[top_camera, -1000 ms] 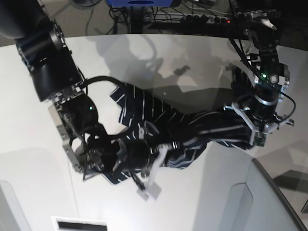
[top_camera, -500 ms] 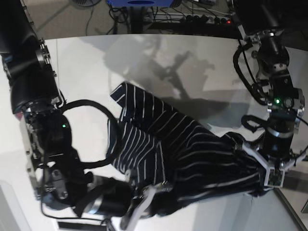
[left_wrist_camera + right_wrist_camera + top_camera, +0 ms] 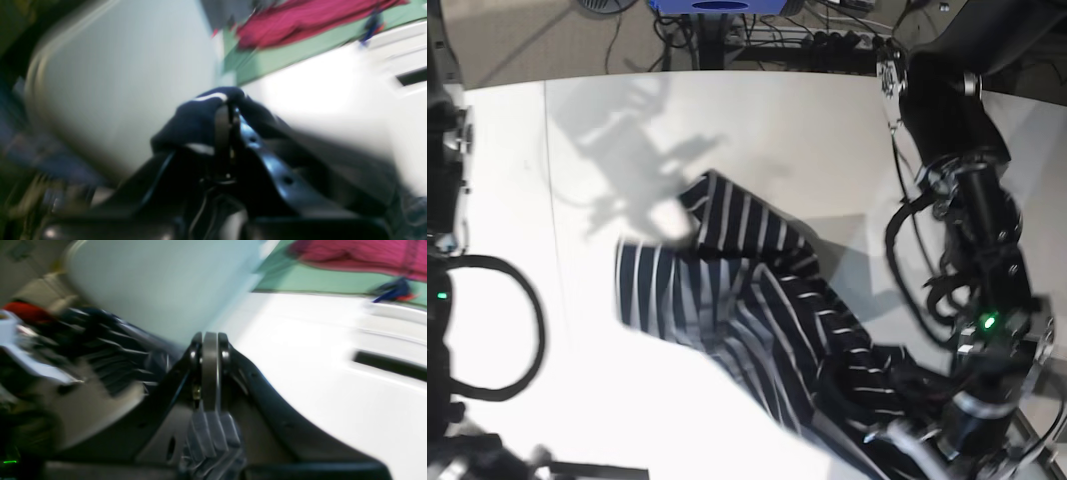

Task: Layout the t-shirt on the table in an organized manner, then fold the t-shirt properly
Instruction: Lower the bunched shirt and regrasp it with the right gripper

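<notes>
The left gripper, its black jaws pressed together on a bunched fold of the dark navy, white-striped soft cotton t-shirt, holds that corner at the near right edge of the base view. The right gripper has its grey pads closed flat against each other with no cloth visible between them, where half a second ago it was buried in the fabric near the front edge; it appears to have let go.

The shirt has changed with that release. A second ago it was a tight rope strung between the two arms; now it lies fanned across the middle of the large smooth white table, one end reaching toward the far side, the other trailing to the left gripper. It is a rumpled diagonal band, creased and overlapping on itself, not yet a flat outline, so the laying-out stage looks only partly done and folding has not begun.

The fabric reads as limp and thin, draping into soft ridges, its stripes bending with each wrinkle. The tabletop is glossy and hard, throwing back glare and the arms' shadows. Both wrist views are heavily blurred; beyond the table they show a smear of crimson cloth on a green surface.
</notes>
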{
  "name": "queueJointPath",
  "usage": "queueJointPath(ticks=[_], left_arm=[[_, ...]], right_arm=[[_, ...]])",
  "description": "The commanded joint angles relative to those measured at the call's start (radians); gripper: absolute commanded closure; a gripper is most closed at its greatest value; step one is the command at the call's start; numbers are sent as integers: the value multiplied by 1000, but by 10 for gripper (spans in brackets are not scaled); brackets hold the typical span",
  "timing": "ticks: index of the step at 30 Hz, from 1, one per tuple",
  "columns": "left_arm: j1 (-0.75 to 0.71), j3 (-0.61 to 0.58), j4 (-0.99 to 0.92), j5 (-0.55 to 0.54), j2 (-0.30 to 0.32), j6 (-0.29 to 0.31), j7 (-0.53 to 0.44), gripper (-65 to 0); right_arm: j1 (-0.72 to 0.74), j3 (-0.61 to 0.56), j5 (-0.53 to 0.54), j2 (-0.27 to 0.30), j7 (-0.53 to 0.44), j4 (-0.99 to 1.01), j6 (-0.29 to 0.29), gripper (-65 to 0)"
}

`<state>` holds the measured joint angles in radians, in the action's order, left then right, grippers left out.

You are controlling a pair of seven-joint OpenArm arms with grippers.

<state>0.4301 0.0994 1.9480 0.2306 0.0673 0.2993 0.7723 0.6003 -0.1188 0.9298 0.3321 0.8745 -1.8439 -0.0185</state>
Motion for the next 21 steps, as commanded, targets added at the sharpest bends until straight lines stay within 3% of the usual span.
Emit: queueJointPath(ticks=[1,5,9,12,15,18,21], left_arm=[[45,-17,18,8,6,-13,-32,0],[57,-77,17,60,-2,-13,-32,0],[-64,-115,17,123,2,-13,-38,0],[-149,-103,14,128,6,-13,-41,0],[-204,-73,12,129,19,-13,-41,0],[-222,-26,11,129,19,-13,-41,0],[-239,36,11,129,21,-13,-41,0]], right_arm=[[33,12,-4,29,-38,-12,2,-5],[19,3,-21,60,-7,-9,2,-5],[-62,-84,-54,54,21,86,2,-6],[-76,-330,-254,31,21,241,2,-6],[-79,-562,-559,-60,2,430,2,-8],[-135,-591,-809,-175,-113,591,4,-35],[-164,-571,-949,-268,-231,748,35,-204]])
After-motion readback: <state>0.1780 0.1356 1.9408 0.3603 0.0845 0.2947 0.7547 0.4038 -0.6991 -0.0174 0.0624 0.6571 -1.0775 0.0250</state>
